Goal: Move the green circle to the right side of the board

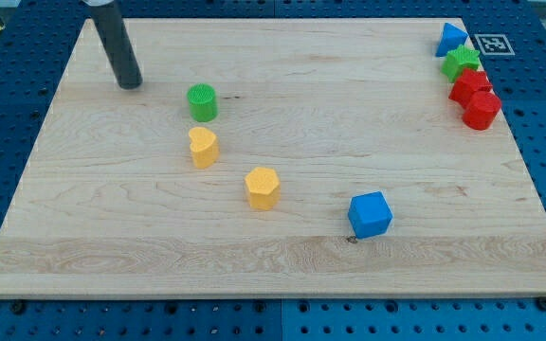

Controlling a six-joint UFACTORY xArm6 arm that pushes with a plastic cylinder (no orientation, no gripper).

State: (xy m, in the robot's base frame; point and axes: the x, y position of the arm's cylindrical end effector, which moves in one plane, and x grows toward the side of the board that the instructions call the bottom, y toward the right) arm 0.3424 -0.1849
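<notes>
The green circle (202,101) is a short green cylinder standing on the wooden board (112,237), in the upper left part of the view. My tip (129,84) rests on the board to the left of the green circle and slightly above it, with a gap between them. The dark rod rises from the tip toward the view's top left.
A yellow heart-shaped block (203,147) sits just below the green circle, and a yellow hexagon (263,187) lies lower right of it. A blue cube (370,214) is at lower centre right. At the top right edge cluster a blue triangle (450,39), a green star (462,62) and two red blocks (475,98).
</notes>
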